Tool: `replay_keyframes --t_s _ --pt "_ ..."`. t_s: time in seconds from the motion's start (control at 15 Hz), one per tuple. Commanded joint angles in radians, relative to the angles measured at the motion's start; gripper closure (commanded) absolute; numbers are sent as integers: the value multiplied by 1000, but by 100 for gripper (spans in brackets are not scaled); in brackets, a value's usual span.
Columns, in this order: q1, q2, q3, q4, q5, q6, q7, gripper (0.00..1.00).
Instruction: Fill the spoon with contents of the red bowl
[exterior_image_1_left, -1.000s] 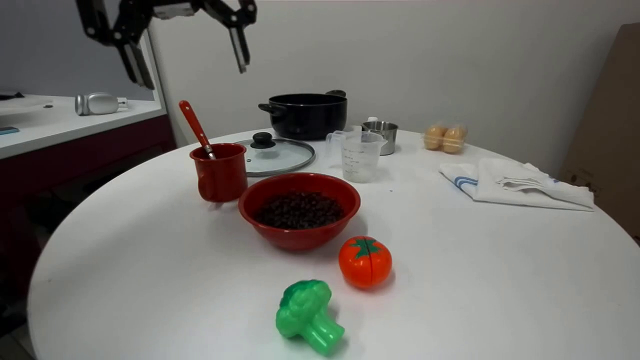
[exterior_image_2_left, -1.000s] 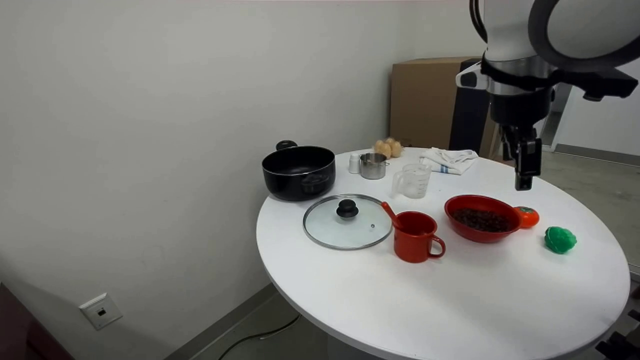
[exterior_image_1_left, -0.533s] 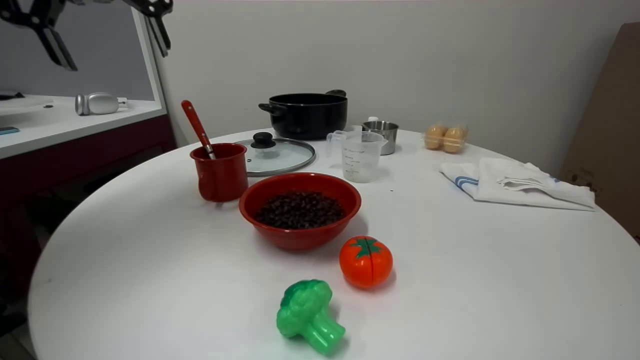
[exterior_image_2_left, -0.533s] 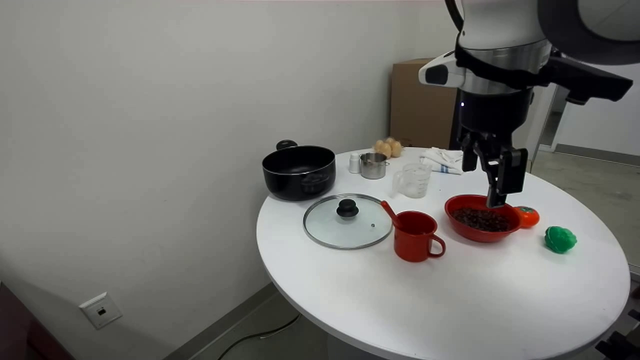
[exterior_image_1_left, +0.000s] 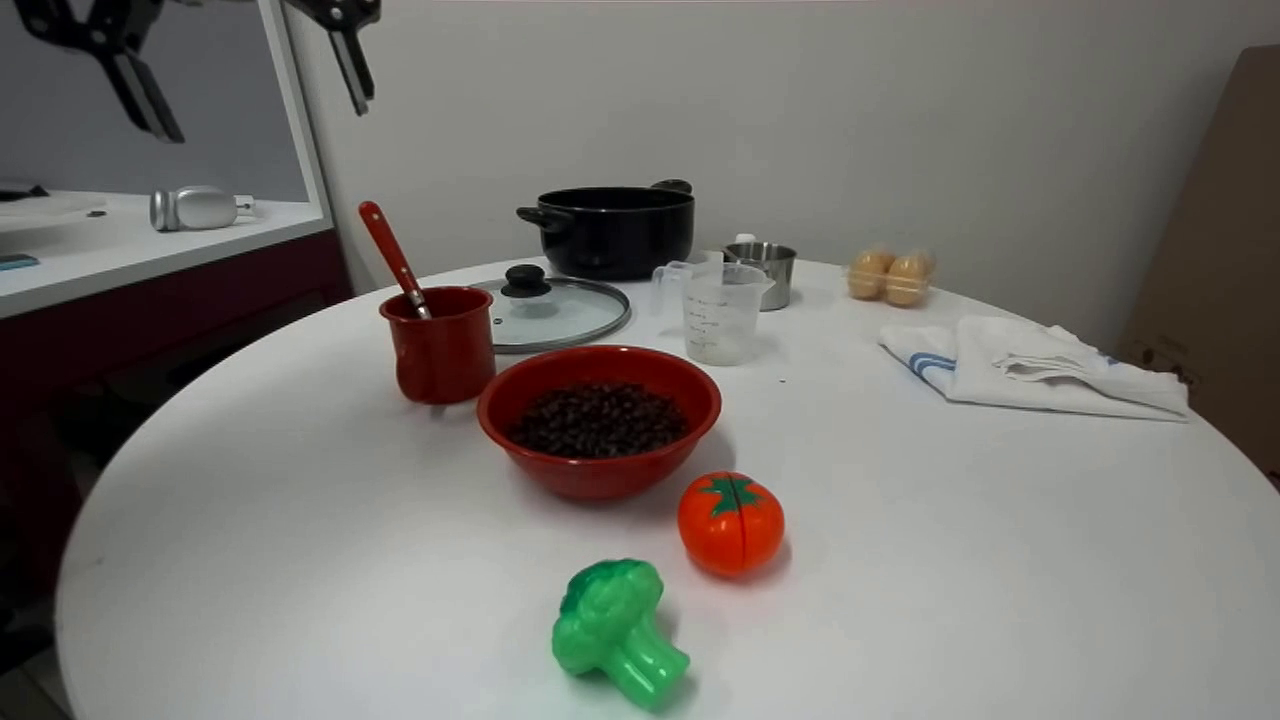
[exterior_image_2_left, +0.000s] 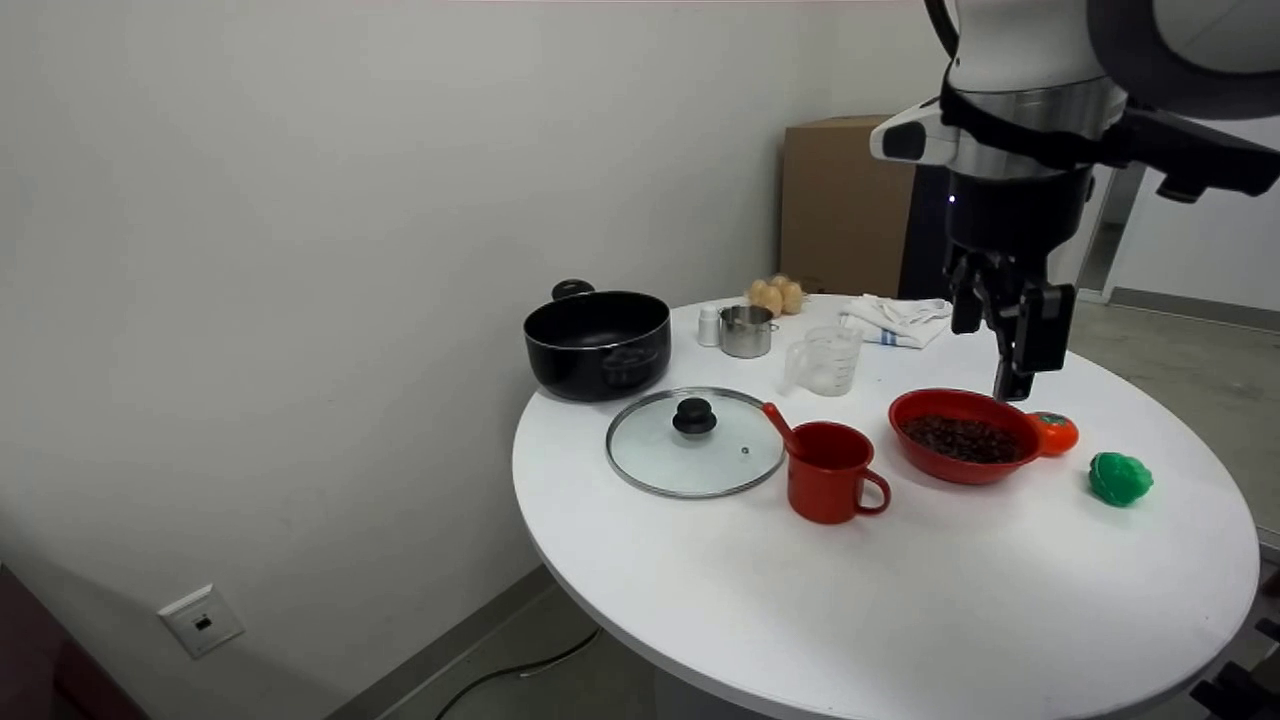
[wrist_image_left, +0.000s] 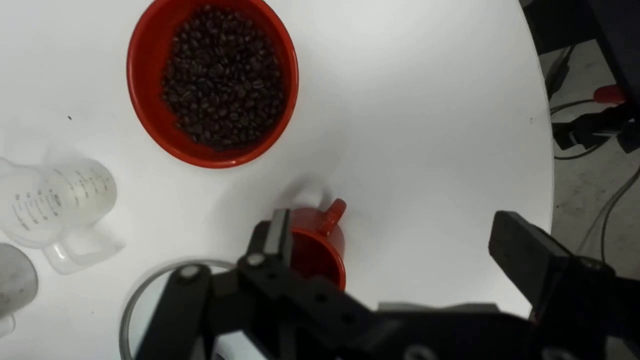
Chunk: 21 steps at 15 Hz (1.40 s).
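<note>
The red bowl (exterior_image_1_left: 600, 478) stands on the white table with the dark bean-like contents (exterior_image_1_left: 600, 420) heaped inside. The bowl (exterior_image_2_left: 955, 470) and contents (wrist_image_left: 225, 80) also show in an exterior view and the wrist view. The spoon (exterior_image_1_left: 390, 247) leans in a red mug (exterior_image_1_left: 445, 350), red handle up; its lower end is hidden inside the mug. The spoon (exterior_image_2_left: 781, 426) is hidden in the wrist view. My gripper (exterior_image_1_left: 264, 122) is wide open and empty, high above the table. In the wrist view, one finger of the gripper (wrist_image_left: 392, 214) overlaps the mug (wrist_image_left: 336, 217).
A toy tomato (exterior_image_1_left: 731, 525) and toy broccoli (exterior_image_1_left: 612, 630) lie beside the bowl. A glass lid (exterior_image_1_left: 560, 310), black pot (exterior_image_1_left: 620, 235), measuring cup (exterior_image_1_left: 722, 315) and metal cup (exterior_image_1_left: 770, 272) stand behind. Eggs (exterior_image_1_left: 890, 277) and a folded cloth (exterior_image_1_left: 1040, 370) lie farther off.
Over the second, my gripper has moved left in both exterior views, with a slight shift back right in the last half second. It stays open. The objects have not moved.
</note>
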Motion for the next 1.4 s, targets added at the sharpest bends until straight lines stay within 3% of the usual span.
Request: replay_keyframes --t_s 0.0,0.27,0.53,0.93,1.33 --pt "-11 62 -28 85 31 17 -43 0" --pt "4 193 1 227 36 9 -33 0" --pt "3 336 57 326 -33 -24 23 0" --pt "21 456 112 346 -90 -20 47 0" --pt "28 449 168 363 -38 46 -9 0"
